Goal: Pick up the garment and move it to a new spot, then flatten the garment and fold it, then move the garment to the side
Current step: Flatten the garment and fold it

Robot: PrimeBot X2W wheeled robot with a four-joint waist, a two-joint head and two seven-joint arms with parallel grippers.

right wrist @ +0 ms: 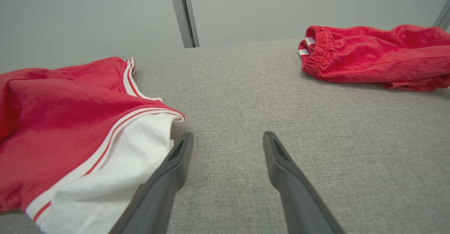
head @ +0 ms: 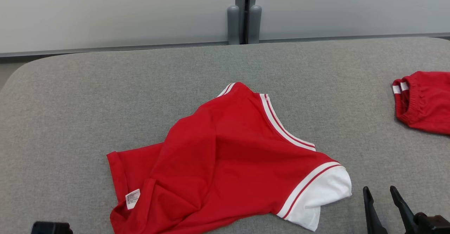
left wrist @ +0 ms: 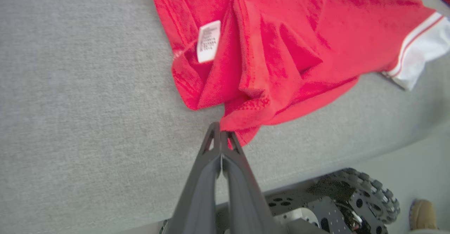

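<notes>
Garment point(head: 228, 149) hem pinched in my L gripper point(left wrist: 220, 128), 7 o'clock; R gripper point(head: 379, 190) wide, empty, 4 o'clock by white sleeve point(head: 327, 188).

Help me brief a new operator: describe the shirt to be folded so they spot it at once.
On the grey table, look at the middle near the front edge, where the shirt lies crumpled. Unlike the shorts at the far right, also red, it has a white sleeve with striped trim and a small white label.
</notes>
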